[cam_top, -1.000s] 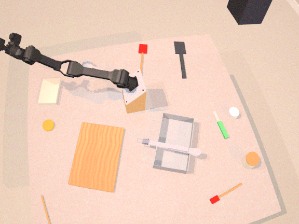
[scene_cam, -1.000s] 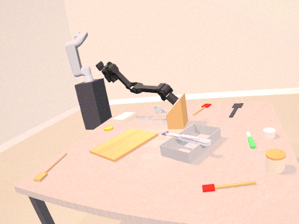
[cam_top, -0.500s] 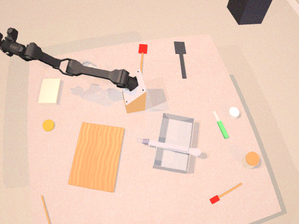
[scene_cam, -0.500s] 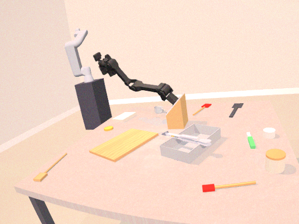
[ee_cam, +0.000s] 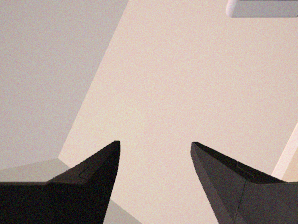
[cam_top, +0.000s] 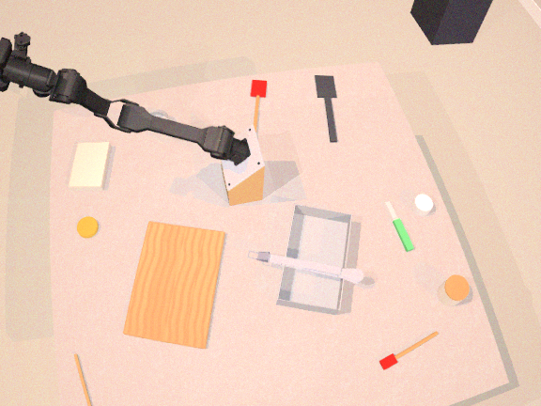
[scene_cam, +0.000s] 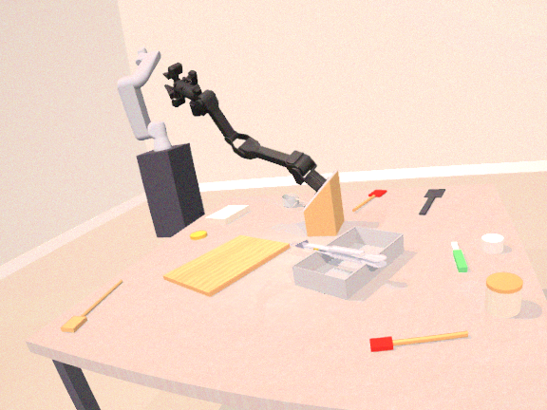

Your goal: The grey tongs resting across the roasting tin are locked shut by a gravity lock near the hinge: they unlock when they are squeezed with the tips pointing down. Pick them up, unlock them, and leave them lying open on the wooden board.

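The grey tongs (cam_top: 305, 264) (scene_cam: 348, 251) lie across the roasting tin (cam_top: 324, 235) (scene_cam: 320, 281), their arms close together. Their narrow end with the small loop sticks out over the tin's side towards the wooden board (cam_top: 174, 282) (scene_cam: 228, 266); the broad tips overhang the far side. The board lies flat with nothing on it. My gripper (scene_cam: 166, 83) (ee_cam: 156, 143) is open and empty, raised high beyond the table's left side, far from the tongs. In the top view it is cut off by the left edge.
The arm rises from an orange wedge block (cam_top: 246, 185) (scene_cam: 328, 209) behind the tin. A pale slab (cam_top: 90, 165) and yellow disc (cam_top: 87, 227) lie left. A green-handled tool (cam_top: 403, 234), white cup (cam_top: 424, 203) and orange-lidded jar (cam_top: 456, 288) stand or lie right. A grey arm (scene_cam: 135, 104) stands on a pedestal.
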Controlling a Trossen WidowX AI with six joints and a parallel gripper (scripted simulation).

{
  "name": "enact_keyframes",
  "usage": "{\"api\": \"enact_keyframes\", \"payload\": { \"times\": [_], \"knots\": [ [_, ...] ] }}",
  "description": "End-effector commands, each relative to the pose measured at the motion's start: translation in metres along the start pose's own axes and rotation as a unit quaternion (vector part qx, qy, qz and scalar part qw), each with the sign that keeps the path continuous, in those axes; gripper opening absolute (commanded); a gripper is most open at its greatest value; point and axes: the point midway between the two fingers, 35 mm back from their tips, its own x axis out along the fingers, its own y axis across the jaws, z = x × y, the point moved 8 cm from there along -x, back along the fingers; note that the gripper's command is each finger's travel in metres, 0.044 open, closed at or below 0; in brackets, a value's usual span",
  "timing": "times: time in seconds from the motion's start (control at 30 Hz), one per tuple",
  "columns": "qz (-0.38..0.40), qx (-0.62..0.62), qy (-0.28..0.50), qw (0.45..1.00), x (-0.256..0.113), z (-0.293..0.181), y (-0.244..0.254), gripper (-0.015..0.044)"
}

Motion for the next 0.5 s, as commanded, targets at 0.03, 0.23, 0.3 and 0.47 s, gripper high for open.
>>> {"api": "enact_keyframes", "payload": {
  "times": [0.03,0.23,0.3,0.47],
  "knots": [
    [0.034,0.003,0.016,0.999,-0.007,-0.005,0.022,0.026],
    [0.076,0.009,0.036,0.996,-0.017,-0.012,0.051,0.026],
    [0.08,0.01,0.036,0.996,-0.018,-0.013,0.053,0.026],
    [0.107,0.009,0.048,0.993,-0.026,-0.018,0.072,0.026]
  ]
}}
